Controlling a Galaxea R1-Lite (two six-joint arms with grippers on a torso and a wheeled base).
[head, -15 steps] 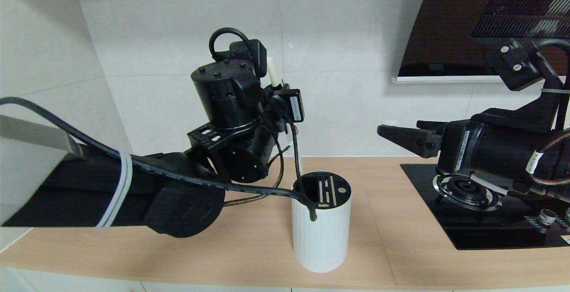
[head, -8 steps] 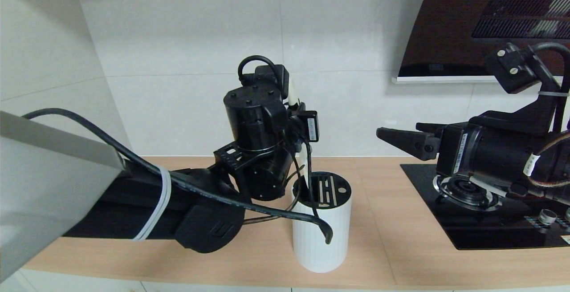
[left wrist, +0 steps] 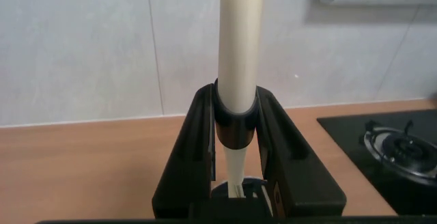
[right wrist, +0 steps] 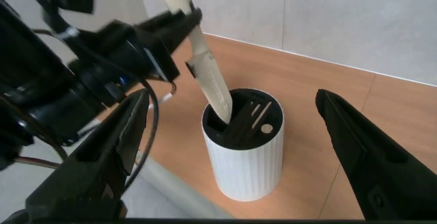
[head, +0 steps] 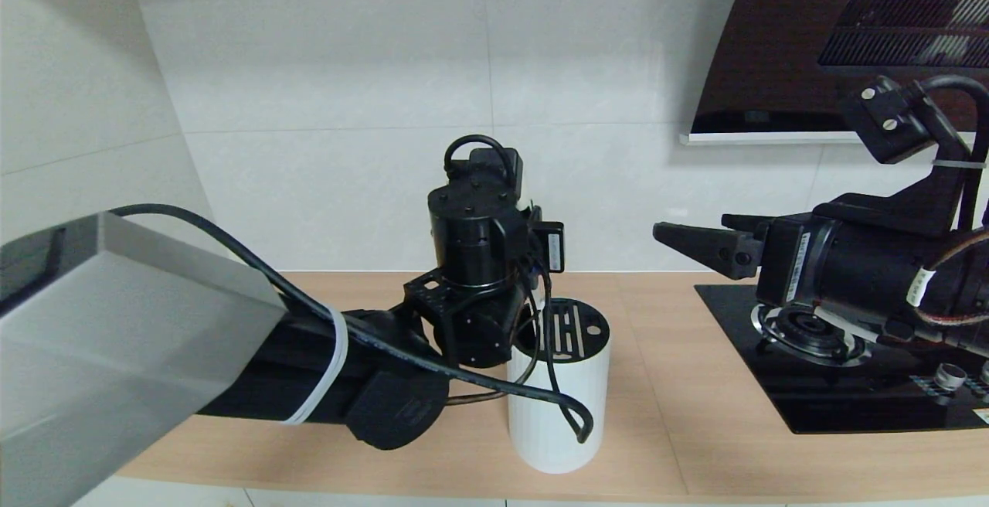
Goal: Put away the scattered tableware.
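A: Head view?
B: The white knife holder (head: 558,406) is standing lower centre; the right gripper (head: 695,238) is hanging at right, jaws apart, empty (keeping clear, I'd judge).
A: Left wrist?
B: The left gripper (left wrist: 235,115) is clamping the knife (left wrist: 239,39) by its cream handle, upright for a straight drop.
A: Right wrist?
B: The blade tip is just above the holder's slotted top.

— Looked over the wooden surface (head: 695,430). Carried what?
— Carried a white ribbed holder (head: 537,433), upright near the middle, and a black cooktop (head: 842,391) at the right, well apart.
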